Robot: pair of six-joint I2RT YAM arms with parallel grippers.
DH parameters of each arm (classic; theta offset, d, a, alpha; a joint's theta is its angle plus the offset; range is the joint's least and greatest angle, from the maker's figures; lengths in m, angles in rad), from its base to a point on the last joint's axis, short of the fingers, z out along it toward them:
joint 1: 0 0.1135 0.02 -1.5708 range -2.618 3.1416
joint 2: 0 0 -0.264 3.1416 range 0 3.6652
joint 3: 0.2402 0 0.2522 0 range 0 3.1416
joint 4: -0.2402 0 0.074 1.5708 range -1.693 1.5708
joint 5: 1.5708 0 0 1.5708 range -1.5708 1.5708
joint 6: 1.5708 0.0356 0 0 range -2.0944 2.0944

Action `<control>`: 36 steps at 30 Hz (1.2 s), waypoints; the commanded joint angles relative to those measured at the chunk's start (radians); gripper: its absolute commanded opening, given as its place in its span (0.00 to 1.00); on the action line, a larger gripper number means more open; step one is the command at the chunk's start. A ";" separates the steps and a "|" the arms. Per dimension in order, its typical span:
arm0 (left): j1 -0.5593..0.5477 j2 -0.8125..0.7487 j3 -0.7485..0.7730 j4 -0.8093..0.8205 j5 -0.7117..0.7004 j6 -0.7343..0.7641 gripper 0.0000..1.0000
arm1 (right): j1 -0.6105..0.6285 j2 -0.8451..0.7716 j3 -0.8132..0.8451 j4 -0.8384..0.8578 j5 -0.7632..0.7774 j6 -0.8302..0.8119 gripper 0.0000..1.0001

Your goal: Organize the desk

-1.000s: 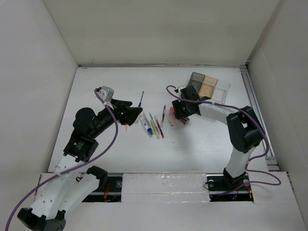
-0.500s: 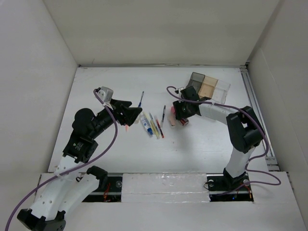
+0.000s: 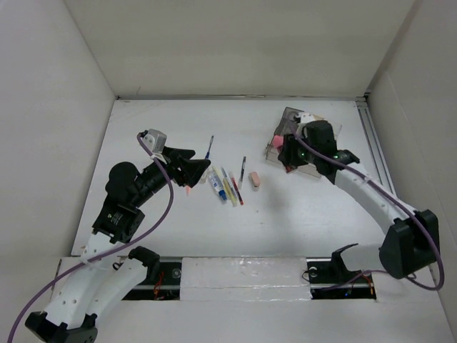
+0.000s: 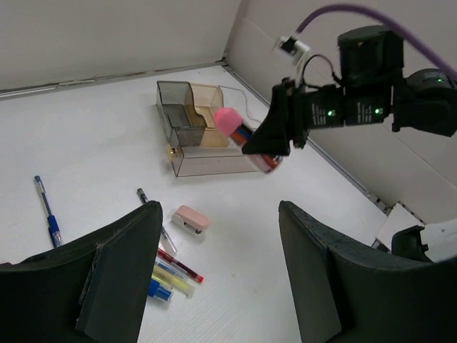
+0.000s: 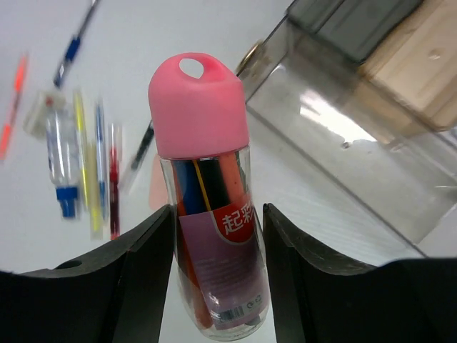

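Note:
The white desk [image 3: 164,121] carries loose pens and a clear compartmented tray [image 3: 325,128] at the back right. My right gripper [image 3: 287,151] is shut on a clear jar with a pink cap [image 5: 207,179], full of coloured pens. It holds the jar in the air at the tray's near-left corner. The left wrist view shows the same jar [image 4: 239,132] raised in front of the tray [image 4: 187,136]. My left gripper [image 3: 191,170] hovers open to the left of the pen cluster. Nothing lies between the fingers of the left gripper [image 4: 221,279].
A cluster of pens and markers [image 3: 225,186] lies mid-desk, with a dark pen [image 3: 243,169] and a small pink and white item [image 3: 255,179] beside it. A blue pen [image 3: 210,148] lies further back. An orange piece [image 3: 188,190] sits under the left gripper. White walls surround the desk; a rail [image 3: 375,150] runs along the right.
My right arm has lifted the pink-capped jar from beside the small pink item and carried it right and back to the tray. The left arm has barely moved.

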 commanded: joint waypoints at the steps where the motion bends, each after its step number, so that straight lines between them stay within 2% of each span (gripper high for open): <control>1: 0.004 -0.011 -0.008 0.056 0.024 0.003 0.62 | -0.119 -0.043 0.022 0.097 -0.020 0.076 0.19; 6: 0.004 -0.012 -0.006 0.056 0.024 0.003 0.62 | -0.291 -0.003 0.059 0.261 -0.134 0.216 0.20; 7: 0.004 -0.014 -0.006 0.055 0.024 0.005 0.62 | -0.311 0.039 0.070 0.275 -0.137 0.237 0.20; 8: 0.004 -0.019 -0.008 0.055 0.024 0.005 0.62 | -0.389 0.102 0.090 0.339 -0.177 0.310 0.20; 9: 0.004 -0.019 -0.011 0.055 0.024 0.005 0.62 | -0.390 0.103 0.090 0.339 -0.177 0.311 0.20; 13: 0.004 -0.020 -0.012 0.056 0.024 0.005 0.62 | -0.451 0.193 0.095 0.512 -0.231 0.436 0.20; 19: 0.004 -0.020 -0.011 0.056 0.030 0.005 0.62 | -0.451 0.291 0.118 0.608 -0.151 0.577 0.21; 26: 0.004 -0.023 -0.013 0.056 0.027 -0.001 0.62 | -0.442 0.348 0.185 0.579 -0.047 0.585 0.24; 36: 0.004 -0.032 -0.016 0.058 0.024 -0.003 0.62 | -0.420 0.440 0.204 0.548 -0.014 0.570 0.30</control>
